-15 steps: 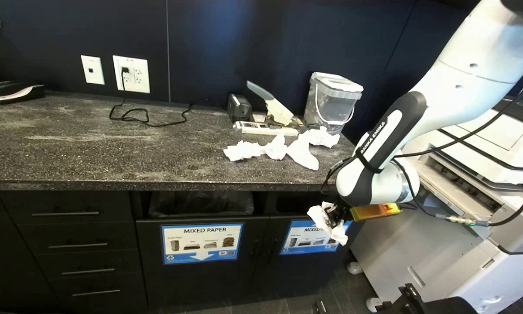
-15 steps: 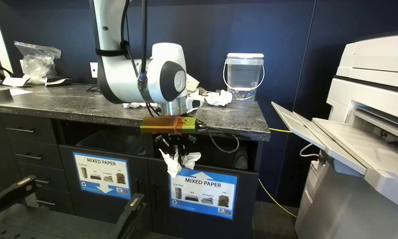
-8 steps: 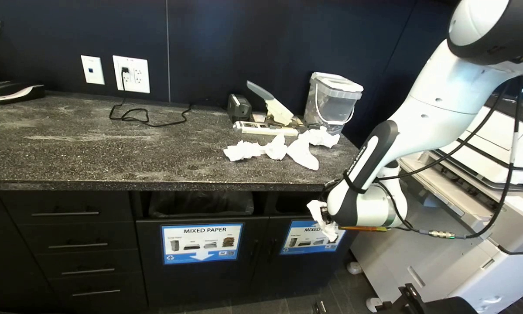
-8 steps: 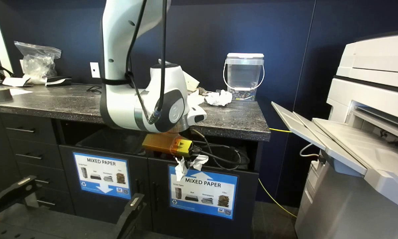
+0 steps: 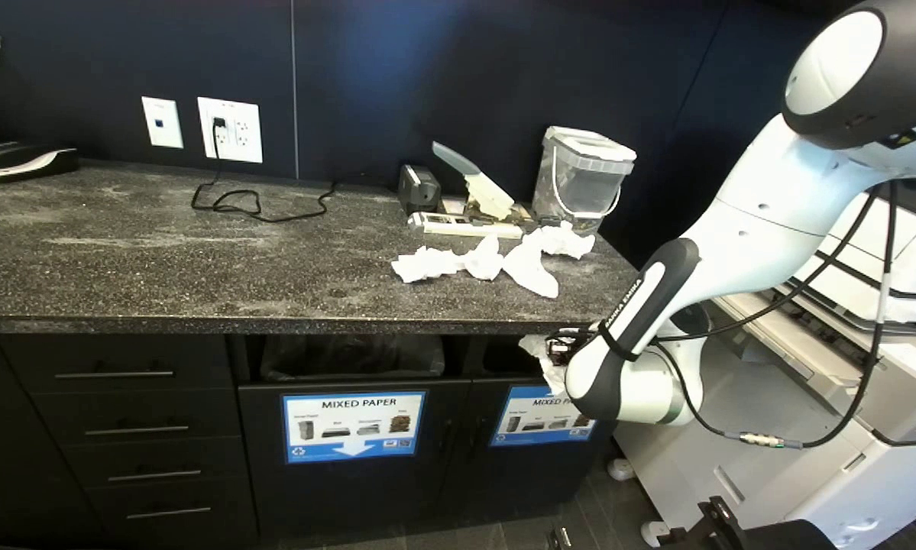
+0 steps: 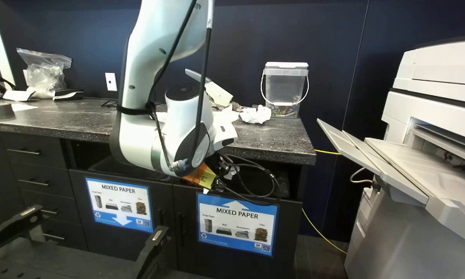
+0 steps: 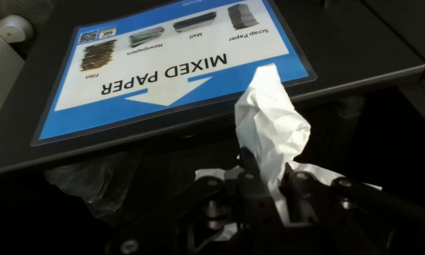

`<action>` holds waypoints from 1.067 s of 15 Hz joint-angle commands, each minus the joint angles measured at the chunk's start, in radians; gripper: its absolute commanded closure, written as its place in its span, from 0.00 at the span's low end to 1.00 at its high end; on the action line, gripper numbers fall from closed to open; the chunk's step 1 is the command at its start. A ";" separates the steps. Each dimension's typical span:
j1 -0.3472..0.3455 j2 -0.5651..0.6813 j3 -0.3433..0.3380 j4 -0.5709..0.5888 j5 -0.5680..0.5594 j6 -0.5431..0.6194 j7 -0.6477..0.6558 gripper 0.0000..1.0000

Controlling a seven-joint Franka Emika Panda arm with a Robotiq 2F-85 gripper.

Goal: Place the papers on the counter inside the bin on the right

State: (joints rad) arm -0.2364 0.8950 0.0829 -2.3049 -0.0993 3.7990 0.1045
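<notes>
My gripper (image 7: pixel 269 159) is shut on a crumpled white paper (image 7: pixel 270 120), whose top bulges out beyond the fingertips. In an exterior view this held paper (image 5: pixel 538 355) is at the opening of the bin on the right (image 6: pixel 286 224), under the counter's edge. The wrist hides much of the gripper (image 6: pixel 221 170) in an exterior view, so how deep the paper reaches into the slot cannot be told. Several more crumpled papers (image 5: pixel 530 269) lie in a row on the dark speckled counter (image 5: pixel 198 275), near its right end.
Behind the papers stand a stapler (image 5: pixel 488 195) and a translucent tub (image 5: pixel 584 176). The counter's overhang sits just above the gripper. Left of the bin is another slot (image 5: pixel 354 355) with a MIXED PAPER label (image 5: pixel 354 428). A large printer (image 6: pixel 430 116) stands to the right.
The wrist has dropped and tilted, swinging the gripper with its paper up and inward from in front of the label to the bin's opening. The papers on the counter have not moved.
</notes>
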 commanded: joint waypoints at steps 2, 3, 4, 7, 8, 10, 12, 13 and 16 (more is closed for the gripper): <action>-0.061 0.144 0.020 0.094 -0.099 0.183 0.035 0.85; -0.065 0.172 0.017 0.113 -0.110 0.215 0.038 0.85; -0.069 0.195 0.015 0.132 -0.118 0.238 0.043 0.85; -0.075 0.261 0.014 0.211 -0.122 0.284 0.067 0.85; -0.074 0.278 0.013 0.235 -0.120 0.293 0.072 0.85; -0.070 0.319 0.016 0.289 -0.119 0.300 0.084 0.85; -0.069 0.359 0.020 0.347 -0.119 0.302 0.098 0.85; -0.069 0.377 0.022 0.375 -0.120 0.299 0.105 0.85; -0.057 0.424 0.024 0.456 -0.112 0.286 0.111 0.85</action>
State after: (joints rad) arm -0.3008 1.2419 0.1011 -1.9639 -0.1942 4.0518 0.1902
